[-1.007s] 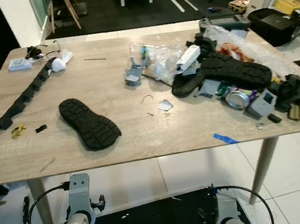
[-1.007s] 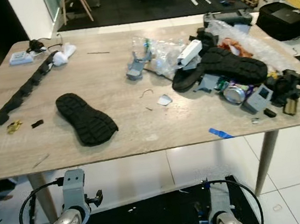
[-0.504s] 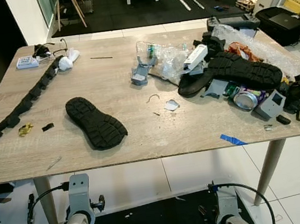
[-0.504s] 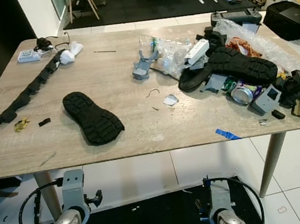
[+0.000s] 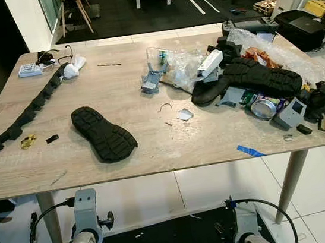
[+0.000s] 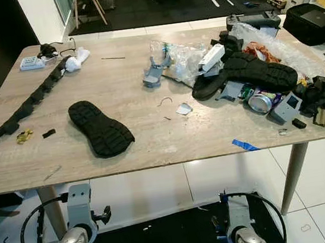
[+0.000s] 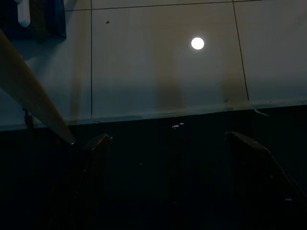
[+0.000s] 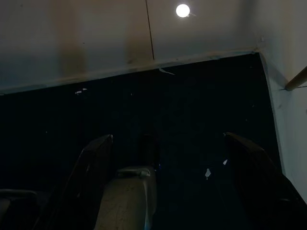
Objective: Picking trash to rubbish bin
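Since a second ago the head camera has swung slightly left and steadied a little, while the trash itself lies as it did, so I judge the robot to be only settling before the wooden table (image 5: 154,152) with nothing yet picked. The litter sits heaped at the table's far right, a drink can (image 5: 262,108) beside a black shoe sole (image 5: 247,79) and crumpled clear plastic (image 5: 180,65), with a second black sole (image 5: 104,133) alone at centre left; no bin can be made out. Both arms hang idle below the table edge, and the wrist views add what the head views lack: the left gripper (image 7: 175,158) and right gripper (image 8: 168,158) each spread wide and empty over dark mat and tile floor (image 7: 163,72).

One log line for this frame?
phase: approach | table: sole, can, clutter | left end effector: open, idle | right end effector: open, idle
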